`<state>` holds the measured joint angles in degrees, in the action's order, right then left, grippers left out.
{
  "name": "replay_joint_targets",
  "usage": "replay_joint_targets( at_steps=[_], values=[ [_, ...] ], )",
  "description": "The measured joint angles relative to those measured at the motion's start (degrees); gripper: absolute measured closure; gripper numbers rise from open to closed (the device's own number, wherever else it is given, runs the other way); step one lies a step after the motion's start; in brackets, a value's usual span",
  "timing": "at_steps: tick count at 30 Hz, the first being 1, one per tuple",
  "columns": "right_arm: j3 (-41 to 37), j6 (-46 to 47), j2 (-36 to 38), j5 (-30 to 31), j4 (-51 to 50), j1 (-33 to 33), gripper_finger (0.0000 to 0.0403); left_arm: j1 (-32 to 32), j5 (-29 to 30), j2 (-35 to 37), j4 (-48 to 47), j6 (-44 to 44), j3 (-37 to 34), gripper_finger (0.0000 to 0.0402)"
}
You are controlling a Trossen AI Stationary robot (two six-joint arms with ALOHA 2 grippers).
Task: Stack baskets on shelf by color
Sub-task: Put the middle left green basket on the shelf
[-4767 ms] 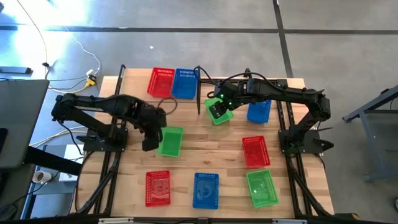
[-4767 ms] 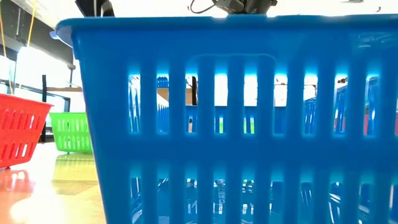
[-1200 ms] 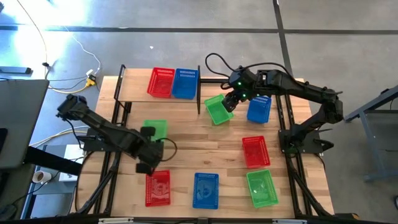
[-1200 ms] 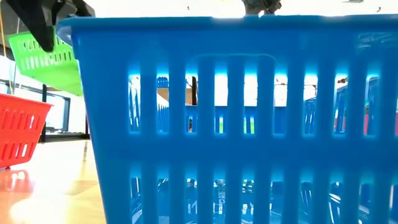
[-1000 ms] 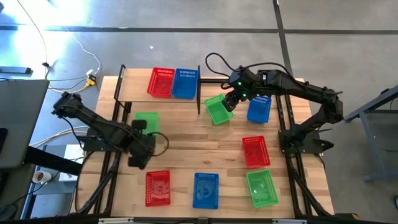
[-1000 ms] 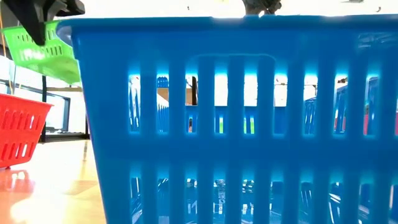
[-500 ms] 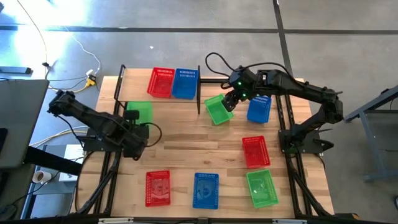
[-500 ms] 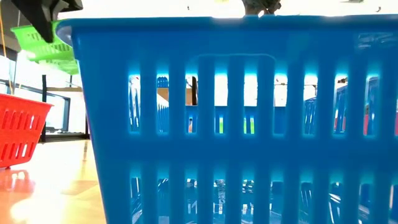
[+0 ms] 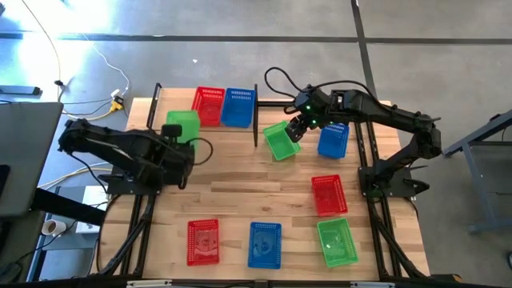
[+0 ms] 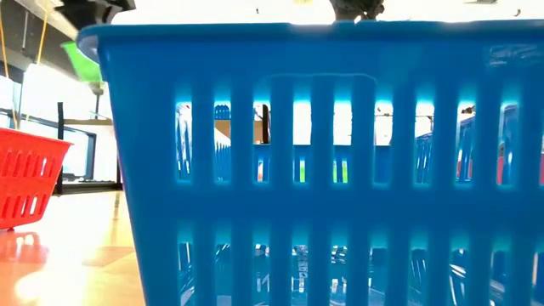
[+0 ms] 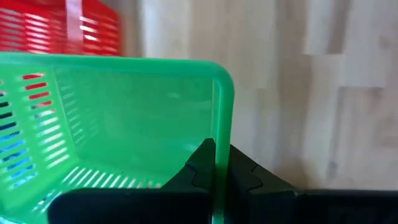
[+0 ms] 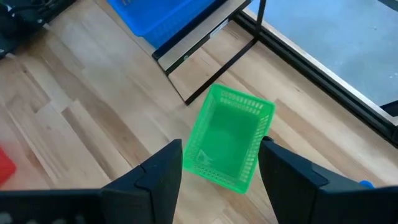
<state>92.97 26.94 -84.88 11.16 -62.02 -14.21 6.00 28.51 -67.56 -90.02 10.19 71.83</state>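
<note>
The left gripper point(image 9: 178, 138) has its jaws closed tight on the wall of a green basket point(image 9: 182, 126), held up at the left end of the shelf point(image 9: 172, 110), at 9 o'clock from the red basket point(image 9: 209, 106) and blue basket point(image 9: 238, 107) there. The right gripper point(image 9: 293, 133) hangs with jaws half open over a second green basket point(image 9: 278, 142) on the desk point(image 9: 256, 192). Five more baskets sit on the desk.
</note>
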Motion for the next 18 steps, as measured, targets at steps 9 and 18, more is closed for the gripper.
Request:
replay_joint_targets(
  at_steps=[9, 18],
  values=[
    [0.0, 0.0, 0.0, 0.3, 0.0, 0.0, 0.0208, -12.1, 4.6, 0.0, 0.0, -14.4, 7.3, 0.0401],
    [0.0, 0.0, 0.0, -0.5, 0.0, 0.0, 0.0208, -26.0, 5.7, 0.0, 0.0, -26.8, 10.2, 0.0401]
  ],
)
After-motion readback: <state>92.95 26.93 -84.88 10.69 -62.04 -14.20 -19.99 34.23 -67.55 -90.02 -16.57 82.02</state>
